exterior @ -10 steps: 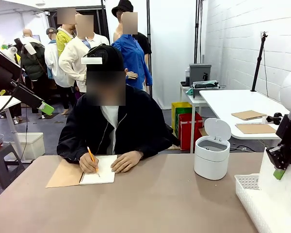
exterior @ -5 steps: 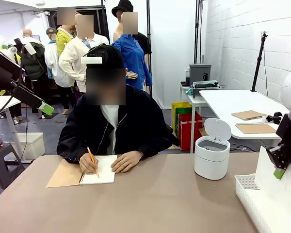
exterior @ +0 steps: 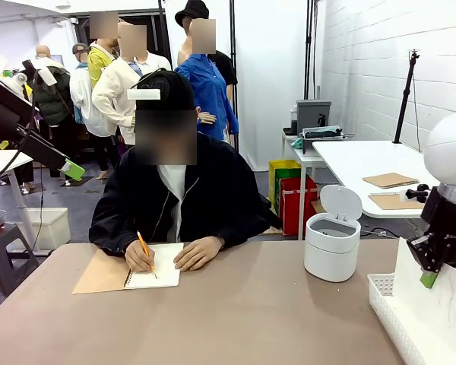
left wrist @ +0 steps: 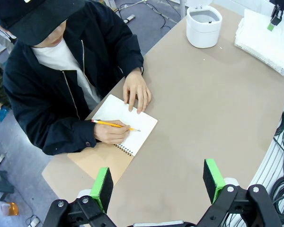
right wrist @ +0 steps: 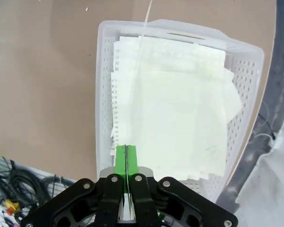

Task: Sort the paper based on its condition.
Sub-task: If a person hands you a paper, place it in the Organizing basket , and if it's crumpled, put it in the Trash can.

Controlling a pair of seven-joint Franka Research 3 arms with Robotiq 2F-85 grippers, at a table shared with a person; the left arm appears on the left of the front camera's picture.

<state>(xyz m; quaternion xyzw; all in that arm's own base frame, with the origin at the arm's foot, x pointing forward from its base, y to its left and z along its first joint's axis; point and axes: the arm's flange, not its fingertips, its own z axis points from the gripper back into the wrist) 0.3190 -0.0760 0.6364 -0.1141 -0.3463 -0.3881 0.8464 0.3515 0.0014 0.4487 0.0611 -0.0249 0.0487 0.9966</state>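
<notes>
Paper, one thin white loose sheet (exterior: pixel 441 323), is hanging from black right gripper (exterior: pixel 429 278), green pads clenching its top edge, over white perforated plastic basket (exterior: pixel 384 293) at table's near right corner, w/ more white sheets (right wrist: pixel 180 109) lying inside. Left gripper (left wrist: pixel 156 166) is hovering released, jaws spread wide, grasping nothing, high off table's left side.

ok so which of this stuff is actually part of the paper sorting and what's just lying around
Part of the job:
- sheet of paper pinched in the right gripper
- stack of sheets in the white basket
- probably the open white bin

Just lying about:
- spiral notebook and pencil, in use for writing
- brown booklets on the far table
</notes>
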